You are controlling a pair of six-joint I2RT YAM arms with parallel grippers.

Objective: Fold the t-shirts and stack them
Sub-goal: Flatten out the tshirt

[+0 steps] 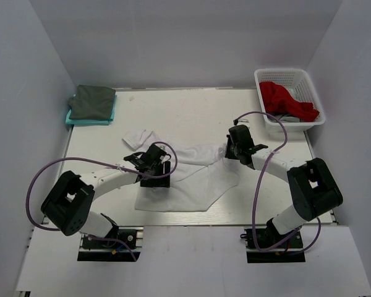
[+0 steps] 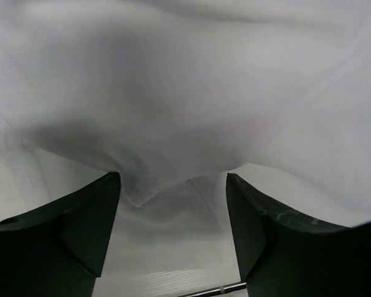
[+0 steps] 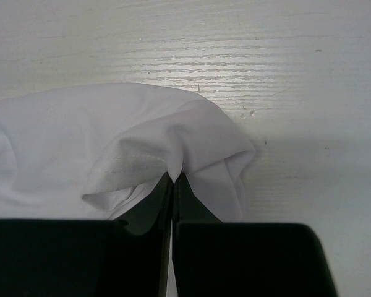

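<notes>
Top external shows the white shirt (image 1: 188,185) spread mid-bench toward the near edge, between my arms. My right gripper (image 3: 173,177) is pinched tight on a bunched fold at its right end, bare bench (image 3: 235,37) beyond. My left gripper (image 2: 172,182) stands with jaws wide, white cloth beneath and between them. At the far left corner the grey-green shirt (image 1: 91,101) lies on the teal one (image 1: 86,122). Red cloth (image 1: 278,96) sits in the basket (image 1: 297,79) at the far right corner.
</notes>
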